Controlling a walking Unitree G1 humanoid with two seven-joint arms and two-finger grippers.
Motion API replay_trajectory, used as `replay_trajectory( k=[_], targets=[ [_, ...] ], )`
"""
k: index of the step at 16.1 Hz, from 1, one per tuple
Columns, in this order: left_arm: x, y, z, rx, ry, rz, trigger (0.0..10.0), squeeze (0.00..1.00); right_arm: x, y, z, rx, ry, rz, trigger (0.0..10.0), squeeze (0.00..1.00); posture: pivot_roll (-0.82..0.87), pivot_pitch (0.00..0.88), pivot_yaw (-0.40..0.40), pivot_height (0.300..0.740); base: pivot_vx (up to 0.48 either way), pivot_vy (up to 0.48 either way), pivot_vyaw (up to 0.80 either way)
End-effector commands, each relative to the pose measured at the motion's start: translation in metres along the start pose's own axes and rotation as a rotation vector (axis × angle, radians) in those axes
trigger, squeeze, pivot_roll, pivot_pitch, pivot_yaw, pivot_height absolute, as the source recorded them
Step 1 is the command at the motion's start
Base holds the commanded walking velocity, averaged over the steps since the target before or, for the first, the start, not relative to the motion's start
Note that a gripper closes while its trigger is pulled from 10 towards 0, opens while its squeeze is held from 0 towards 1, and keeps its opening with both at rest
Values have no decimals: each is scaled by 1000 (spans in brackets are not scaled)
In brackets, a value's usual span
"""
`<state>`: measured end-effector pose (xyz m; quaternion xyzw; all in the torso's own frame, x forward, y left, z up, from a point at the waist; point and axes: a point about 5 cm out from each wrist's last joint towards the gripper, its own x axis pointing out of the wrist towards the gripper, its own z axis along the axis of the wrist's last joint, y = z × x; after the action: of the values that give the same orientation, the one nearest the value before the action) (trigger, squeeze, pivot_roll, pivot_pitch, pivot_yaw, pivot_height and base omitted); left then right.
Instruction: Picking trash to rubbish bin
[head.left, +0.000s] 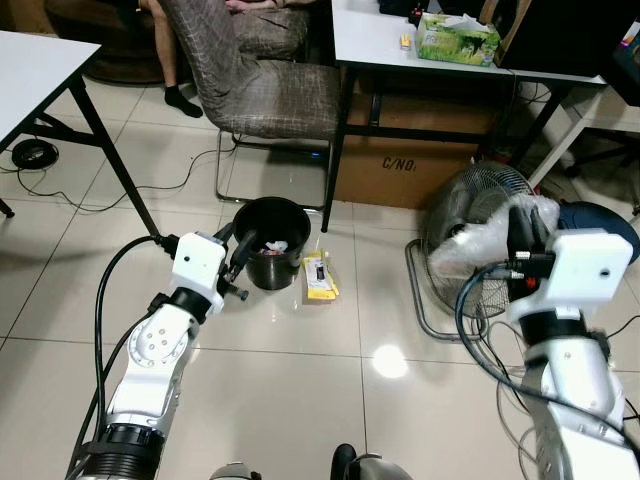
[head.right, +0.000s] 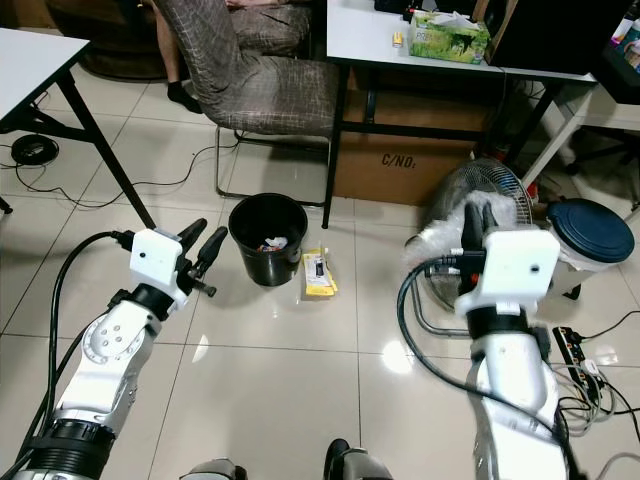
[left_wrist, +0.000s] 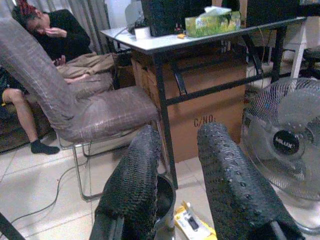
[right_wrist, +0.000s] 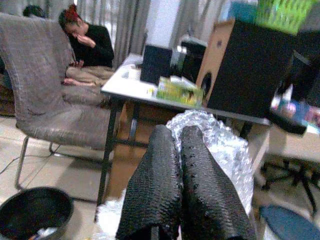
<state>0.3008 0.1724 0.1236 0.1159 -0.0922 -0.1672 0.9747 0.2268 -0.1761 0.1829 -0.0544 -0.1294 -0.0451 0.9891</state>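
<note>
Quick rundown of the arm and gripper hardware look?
Both arms are silver jointed segments with black cables looping alongside. Each wrist carries a white boxy housing with a small dark dot. The left gripper and right gripper each have two long black fingers with a bumpy, knurled surface.

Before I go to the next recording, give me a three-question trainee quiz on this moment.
1. True or false: the right gripper is shut on a piece of bubble wrap.
2. What lies on the floor right beside the black bin? A) a yellow packet B) a red cup C) a shoe
3. Fill in: the left gripper is ____ and holds nothing, just left of the bin.

Key: 1 true. 2 A, the yellow packet. 3 open.
</note>
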Motion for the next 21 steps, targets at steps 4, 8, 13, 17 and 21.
replay_trajectory(
  k=[4, 8, 13, 17, 21],
  targets=[
    [16, -13, 14, -46, -22, -40, 10000, 0, -15, -1, -3, 18, 33, -88, 10000, 0, 152, 152, -59, 740, 0, 0, 0],
    [22, -22, 20, -53, -28, -78, 10000, 0, -18, 2, -1, 9, 31, -105, 10000, 0, 134, 154, -44, 740, 242, 0, 0],
    [21, -22, 16, -53, -5, -100, 10000, 0, -22, 4, -1, 4, 35, -116, 10000, 0, 130, 156, -29, 740, 418, 0, 0],
    [23, -25, 16, -54, 2, -120, 10000, 0, -23, 5, -1, 2, 38, -123, 10000, 0, 117, 158, -18, 740, 423, 0, 0],
    [23, -27, 15, -51, 8, -133, 10000, 0, -26, 5, -2, -3, 45, -131, 10000, 0, 106, 162, -13, 740, 307, 0, 0]
  ],
)
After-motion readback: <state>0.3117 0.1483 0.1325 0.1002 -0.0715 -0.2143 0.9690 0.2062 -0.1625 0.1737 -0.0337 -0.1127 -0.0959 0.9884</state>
